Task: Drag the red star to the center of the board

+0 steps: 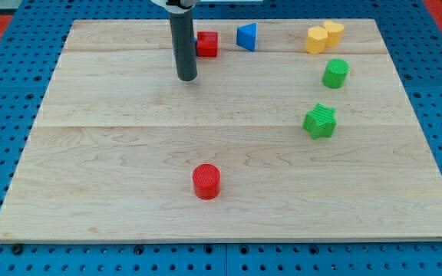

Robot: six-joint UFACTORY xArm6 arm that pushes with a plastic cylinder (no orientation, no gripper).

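I am carrying no jaws at all, only a straight dark rod, so nothing is open, closed or gripping; my tip (187, 77) is resting on the board (113, 199) near the view's top, a little left of the middle line.

The red star (207, 44) is sitting just to the view's right of my rod and slightly above the tip, close to the top edge. From here it is looking more blocky than starry, and my rod is partly hiding a blue block on its left, so I cannot tell whether we are touching. A blue block (246, 36), wedge-like, is standing just right of it, apart from it.

The centre is lying below the star and a bit to the view's right. To push it there well, I am judging that I need my tip on the star's top side, between it and the board's edge, which is a narrow strip. I would go round its left side, settle above it and slightly left, then press downward in line with its middle so it is not spinning off sideways. Starting too far right risks catching the blue block.

The path down looks open: the red cylinder (206, 182) is sitting near the bottom, and the green blocks (334, 73) (320, 121) and yellow blocks (324, 37) are staying well right.
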